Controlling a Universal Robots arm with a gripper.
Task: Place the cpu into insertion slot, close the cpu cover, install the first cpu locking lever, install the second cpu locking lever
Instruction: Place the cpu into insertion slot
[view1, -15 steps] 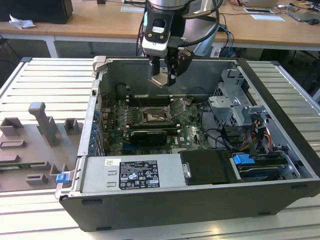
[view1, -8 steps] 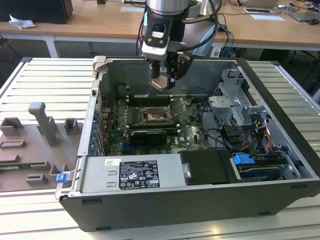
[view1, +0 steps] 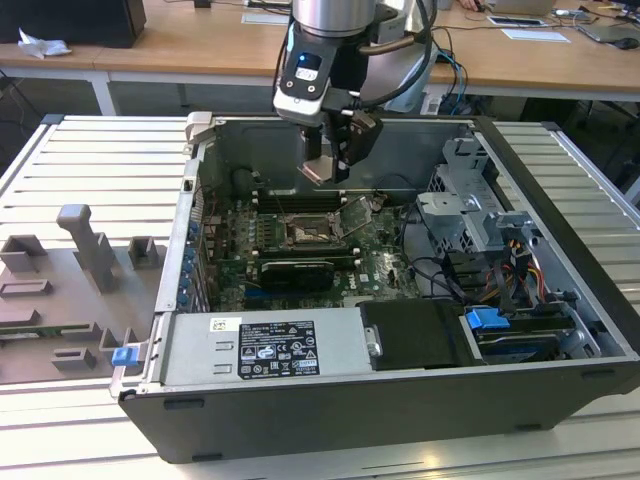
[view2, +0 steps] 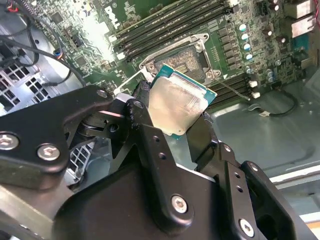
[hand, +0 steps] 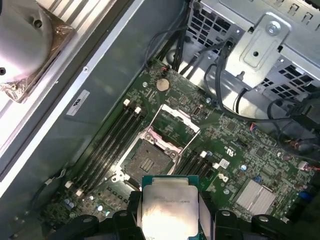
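On a ribbed table (view1: 90, 150) lay one open computer case (view1: 300, 425). The gripper (view1: 326, 176) pinched one cpu (view2: 177, 107) above one insertion slot (hand: 147, 160).

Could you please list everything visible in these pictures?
cpu: one, silver-beige, gripped above the green board.
insertion slot: one, dark centre with silver rim, on the green board, empty.
cpu cover: one, silver, swung open beside the slot.
memory slots: several, black, flanking the slot.
computer case: one, dark grey, open, on the ribbed table.
power supply: one, grey, inside the case's near edge.
fixture tray: one, grey, exterior view's left of the case.
pincer: one, black, shut on the cpu.
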